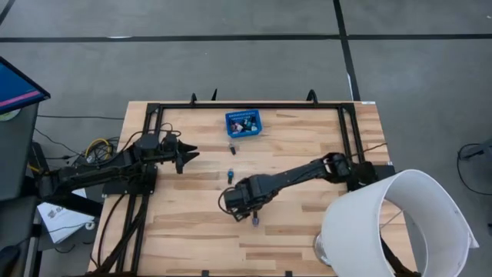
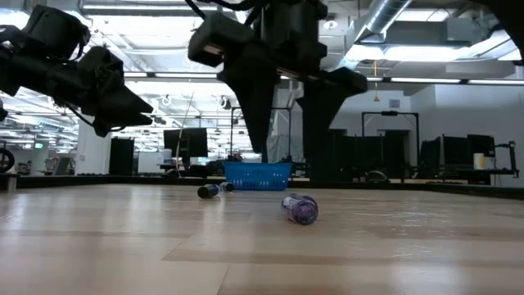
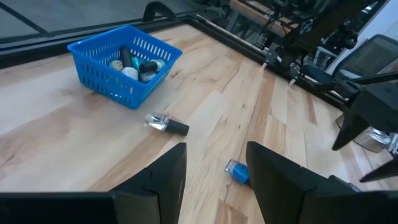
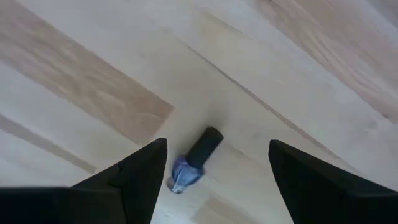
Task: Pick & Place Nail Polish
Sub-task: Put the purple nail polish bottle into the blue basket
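A purple nail polish bottle (image 4: 190, 163) with a dark cap lies on its side on the wooden table; it also shows in the low view (image 2: 300, 208) and the high view (image 1: 255, 220). My right gripper (image 4: 217, 146) hangs open above it, fingers pointing down, one to each side, clear of it (image 2: 286, 160). A blue bottle (image 3: 237, 171) and a pale bottle with a dark cap (image 3: 166, 123) lie on their sides farther back. The blue mesh basket (image 1: 243, 123) holds several bottles. My left gripper (image 3: 216, 149) is open and empty, raised over the table's left part (image 1: 184, 154).
A black frame (image 1: 254, 105) runs along the table's far, left and right sides. A white lampshade (image 1: 400, 223) stands over the near right corner. The three loose bottles lie between the basket and the near edge.
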Robot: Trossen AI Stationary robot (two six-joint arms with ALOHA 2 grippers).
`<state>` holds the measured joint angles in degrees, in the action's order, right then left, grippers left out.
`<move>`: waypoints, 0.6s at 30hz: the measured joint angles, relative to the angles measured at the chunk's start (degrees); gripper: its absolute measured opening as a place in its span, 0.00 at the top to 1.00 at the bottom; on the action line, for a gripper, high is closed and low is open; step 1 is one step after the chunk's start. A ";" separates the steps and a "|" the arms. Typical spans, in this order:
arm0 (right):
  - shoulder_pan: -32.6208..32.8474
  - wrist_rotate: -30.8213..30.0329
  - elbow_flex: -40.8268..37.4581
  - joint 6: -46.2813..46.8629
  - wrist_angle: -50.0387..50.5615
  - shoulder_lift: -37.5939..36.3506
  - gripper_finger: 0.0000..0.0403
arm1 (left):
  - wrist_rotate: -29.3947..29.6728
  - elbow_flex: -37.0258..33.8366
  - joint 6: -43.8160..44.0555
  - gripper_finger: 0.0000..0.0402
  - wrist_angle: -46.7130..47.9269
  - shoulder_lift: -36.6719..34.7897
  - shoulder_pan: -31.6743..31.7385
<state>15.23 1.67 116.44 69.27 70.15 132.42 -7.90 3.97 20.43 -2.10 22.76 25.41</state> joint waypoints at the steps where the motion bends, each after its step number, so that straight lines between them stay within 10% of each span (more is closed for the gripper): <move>1: 0.37 0.07 0.00 0.48 -0.13 0.00 0.32 | 0.00 0.00 0.00 0.60 -0.07 0.00 0.00; 18: 2.44 4.33 -10.81 7.23 -14.04 0.07 0.32 | -1.62 0.00 -0.19 0.60 -0.43 0.00 0.00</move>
<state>17.67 6.00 105.63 76.51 56.11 132.49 -9.52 3.97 20.23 -2.53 22.76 25.41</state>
